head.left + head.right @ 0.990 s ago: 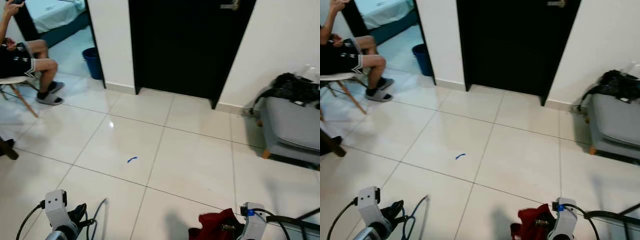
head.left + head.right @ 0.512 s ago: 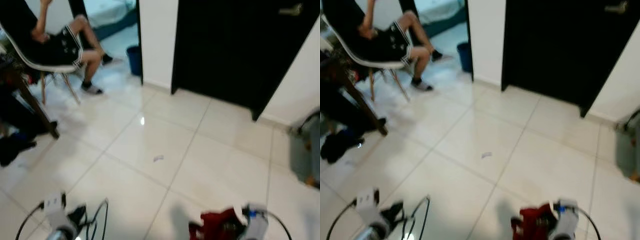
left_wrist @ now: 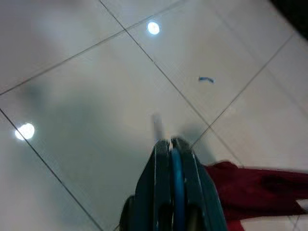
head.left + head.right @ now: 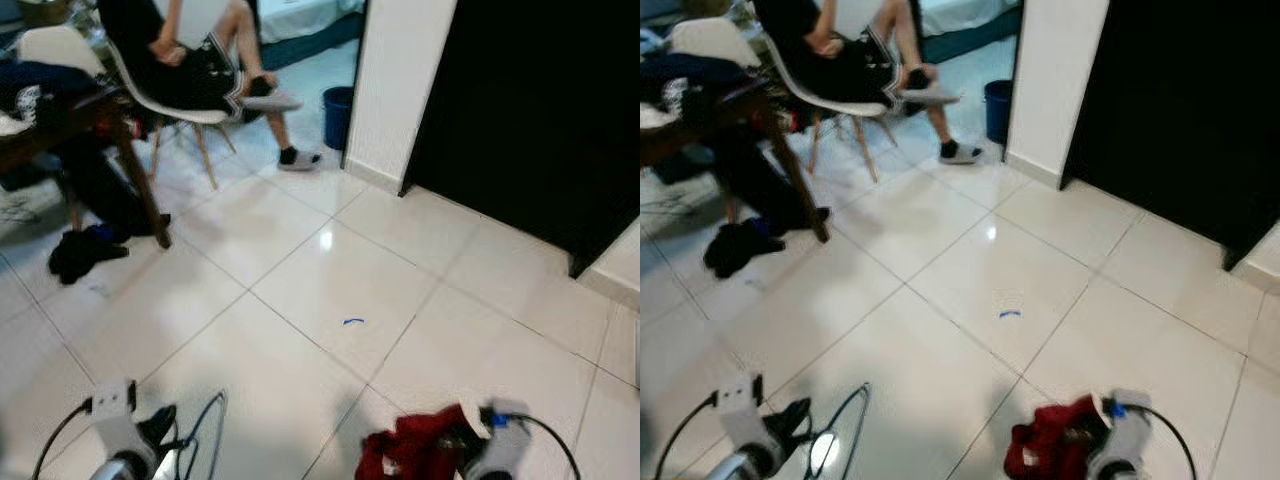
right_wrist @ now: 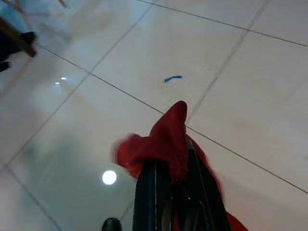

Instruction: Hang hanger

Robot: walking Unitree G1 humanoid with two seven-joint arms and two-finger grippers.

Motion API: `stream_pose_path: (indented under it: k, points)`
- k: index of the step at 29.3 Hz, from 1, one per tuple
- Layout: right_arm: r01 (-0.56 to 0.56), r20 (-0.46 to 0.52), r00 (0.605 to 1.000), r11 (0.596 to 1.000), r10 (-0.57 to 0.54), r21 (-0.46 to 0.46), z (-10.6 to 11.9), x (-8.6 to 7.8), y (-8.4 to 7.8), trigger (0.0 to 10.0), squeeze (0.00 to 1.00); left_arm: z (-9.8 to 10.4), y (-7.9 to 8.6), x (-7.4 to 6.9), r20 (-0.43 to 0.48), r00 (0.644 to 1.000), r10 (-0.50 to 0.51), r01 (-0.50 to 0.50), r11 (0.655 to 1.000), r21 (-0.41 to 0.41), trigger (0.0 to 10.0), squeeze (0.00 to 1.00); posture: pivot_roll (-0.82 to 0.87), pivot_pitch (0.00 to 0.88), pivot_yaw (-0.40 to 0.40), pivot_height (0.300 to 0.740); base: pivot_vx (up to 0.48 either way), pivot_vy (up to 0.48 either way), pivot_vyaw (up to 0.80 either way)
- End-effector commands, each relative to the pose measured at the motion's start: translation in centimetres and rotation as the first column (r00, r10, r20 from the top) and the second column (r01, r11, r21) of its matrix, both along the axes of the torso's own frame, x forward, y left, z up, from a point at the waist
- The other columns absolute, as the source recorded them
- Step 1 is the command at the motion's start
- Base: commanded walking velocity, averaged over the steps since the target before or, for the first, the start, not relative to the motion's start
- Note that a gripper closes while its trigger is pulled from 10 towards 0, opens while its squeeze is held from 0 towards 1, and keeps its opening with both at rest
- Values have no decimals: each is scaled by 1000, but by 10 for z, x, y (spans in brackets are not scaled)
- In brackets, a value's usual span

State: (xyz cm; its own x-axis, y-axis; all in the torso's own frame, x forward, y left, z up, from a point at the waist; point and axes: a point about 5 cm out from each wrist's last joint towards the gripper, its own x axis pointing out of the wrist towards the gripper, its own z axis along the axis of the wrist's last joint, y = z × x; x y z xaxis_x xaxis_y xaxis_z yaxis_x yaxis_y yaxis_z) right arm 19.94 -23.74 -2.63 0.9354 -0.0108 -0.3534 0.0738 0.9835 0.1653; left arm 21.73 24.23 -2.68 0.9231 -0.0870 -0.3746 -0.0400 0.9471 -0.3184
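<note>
Red crumpled cloth garment (image 5: 163, 139) is pinched in the right gripper (image 5: 175, 159), fingers closed on it. Left gripper (image 3: 172, 147) is clamped on a thin blue hanger wire (image 3: 175, 178). View has swung left over the last second: seated person on white chair (image 4: 190, 75) now ahead. Robot is turning; no rail in sight, hanging not started.

Even, bright indoor light fills the room. Ceiling lamps glare as white spots on the glossy floor tiles (image 4: 300, 300). The black door (image 4: 540, 110) swallows detail. Head views are slightly motion-blurred; wrist views are soft, with grey shadows.
</note>
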Motion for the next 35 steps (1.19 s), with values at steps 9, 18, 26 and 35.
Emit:
stream_pose_path:
  k: [9, 18, 26, 35]
  points:
    - [-6, 199, 980, 999, 14, -43, 63, 58, -14, 10000, 0, 39, 4, 32, 167, 986, -28, 16, 997, 73, 10000, 0, 97, 103, -40, 740, 397, 0, 0]
    - [-188, 381, 899, 977, 214, -104, 121, 96, 38, 10000, 0, 99, -23, 55, 389, 909, -148, 92, 983, 161, 10000, 0, 106, 89, -48, 740, 375, 0, 0]
    - [-232, 417, 871, 966, 259, -115, 138, 100, 49, 10000, 0, 116, -33, 55, 429, 885, -182, 113, 977, 181, 10000, 0, 110, 84, -52, 740, 382, 0, 0]
    - [-283, 457, 833, 950, 312, -133, 162, 106, 62, 10000, 0, 122, -33, 56, 426, 889, -167, 95, 978, 184, 10000, 0, 110, 85, -51, 740, 382, 0, 533]
